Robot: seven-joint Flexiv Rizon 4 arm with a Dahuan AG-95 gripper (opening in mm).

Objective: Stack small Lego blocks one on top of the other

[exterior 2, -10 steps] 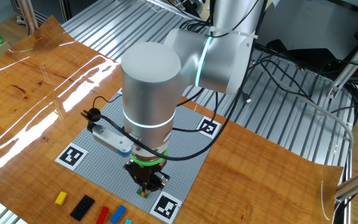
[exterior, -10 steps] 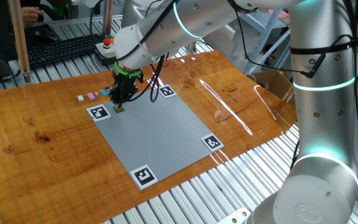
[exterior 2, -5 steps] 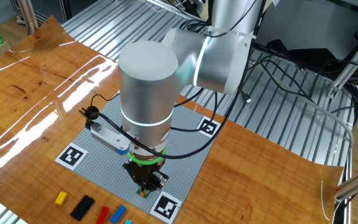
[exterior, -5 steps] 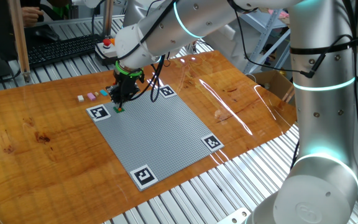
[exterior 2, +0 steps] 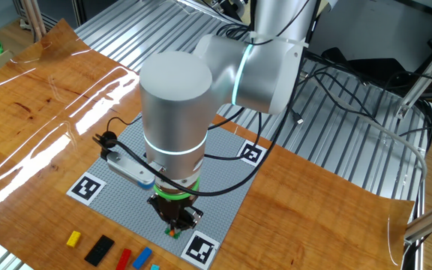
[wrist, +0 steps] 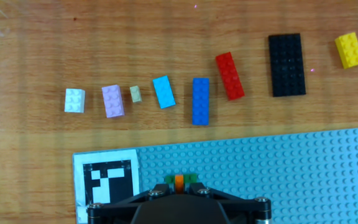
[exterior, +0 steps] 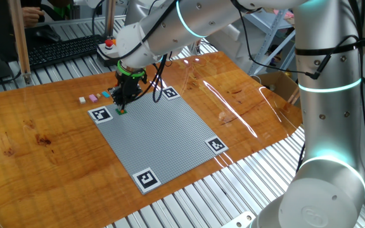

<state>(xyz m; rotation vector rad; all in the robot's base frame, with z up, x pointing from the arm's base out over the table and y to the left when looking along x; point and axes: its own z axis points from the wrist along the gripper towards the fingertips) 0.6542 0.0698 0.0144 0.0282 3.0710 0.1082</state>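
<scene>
Orange and green bricks (wrist: 179,180) are pinched by the almost-closed gripper (exterior 2: 175,229) on the grey baseplate (exterior: 163,136), so stacking is only begun, and eight blocks (wrist: 201,100) are left waiting on the wooden table (wrist: 36,149)

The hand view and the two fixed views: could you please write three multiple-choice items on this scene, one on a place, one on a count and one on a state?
1. Where do the loose Lego blocks lie?
A. On the wooden table beside the baseplate
B. On the baseplate
C. In a box

2. How many loose blocks does the hand view show in the row?
A. Four
B. Eight
C. Twelve

3. How is the tool?
A. Wide open above the table
B. Out of view
C. Shut, down at the orange and green blocks

A: the row rests on wood, off the grey baseplate.
B: white through yellow.
C: the tool meets the orange and green blocks.
</scene>
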